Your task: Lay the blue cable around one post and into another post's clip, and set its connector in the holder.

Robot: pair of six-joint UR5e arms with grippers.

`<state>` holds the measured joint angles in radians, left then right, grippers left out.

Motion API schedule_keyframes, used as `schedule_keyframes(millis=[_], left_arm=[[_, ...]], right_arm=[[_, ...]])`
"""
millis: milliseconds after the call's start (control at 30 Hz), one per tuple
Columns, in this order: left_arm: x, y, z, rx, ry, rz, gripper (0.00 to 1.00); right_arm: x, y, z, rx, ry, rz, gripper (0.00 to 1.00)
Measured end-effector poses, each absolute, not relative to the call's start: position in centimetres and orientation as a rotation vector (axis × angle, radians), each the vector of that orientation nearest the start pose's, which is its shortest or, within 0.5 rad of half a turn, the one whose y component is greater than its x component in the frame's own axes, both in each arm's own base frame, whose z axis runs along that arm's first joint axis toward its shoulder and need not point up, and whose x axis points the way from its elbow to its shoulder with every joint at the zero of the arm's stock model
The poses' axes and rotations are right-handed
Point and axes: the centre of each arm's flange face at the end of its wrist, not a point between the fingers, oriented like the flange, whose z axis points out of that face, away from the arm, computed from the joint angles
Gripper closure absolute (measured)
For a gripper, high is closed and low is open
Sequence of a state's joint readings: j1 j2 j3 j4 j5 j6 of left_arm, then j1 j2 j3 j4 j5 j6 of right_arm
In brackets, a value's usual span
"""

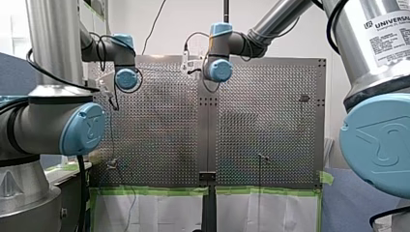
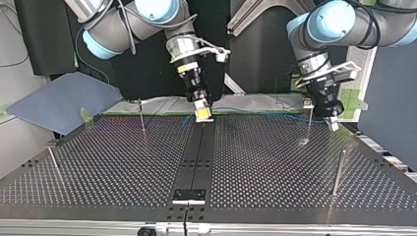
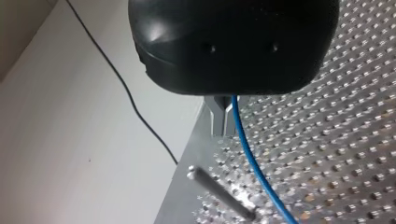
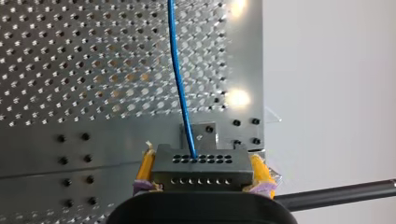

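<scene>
At the perforated table's far edge in the top view, the right gripper is clamped on the connector and the left gripper apparently pinched on the blue cable, which could be pulled free by over-tensioning.

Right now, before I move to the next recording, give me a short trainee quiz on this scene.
1. True or false: the yellow-padded fingers of my right gripper clamp the grey perforated connector block.
2. What runs out from the metal fingers of my left gripper? A) thin blue cable B) green tape C) black wire
3. Fill in: in the left wrist view, a slim metal ___ stands beside the cable.
Key: 1 true; 2 A; 3 post.
</scene>
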<state>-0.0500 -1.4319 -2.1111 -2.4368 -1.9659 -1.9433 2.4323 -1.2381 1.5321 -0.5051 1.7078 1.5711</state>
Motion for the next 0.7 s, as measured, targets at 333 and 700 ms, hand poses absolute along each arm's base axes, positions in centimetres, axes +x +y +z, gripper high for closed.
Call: schedule_keyframes(millis=[333, 700], left_arm=[[43.5, -9.3, 39.7, -0.561, 1.114, -0.112, 1.00], [44.5, -6.0, 41.3, -0.552, 1.089, -0.115, 1.00]], right_arm=[[56.4, -32.3, 39.0, 1.481, -0.696, 1.909, 1.00], [57.8, -32.9, 38.7, 1.490, -0.687, 1.913, 1.00]])
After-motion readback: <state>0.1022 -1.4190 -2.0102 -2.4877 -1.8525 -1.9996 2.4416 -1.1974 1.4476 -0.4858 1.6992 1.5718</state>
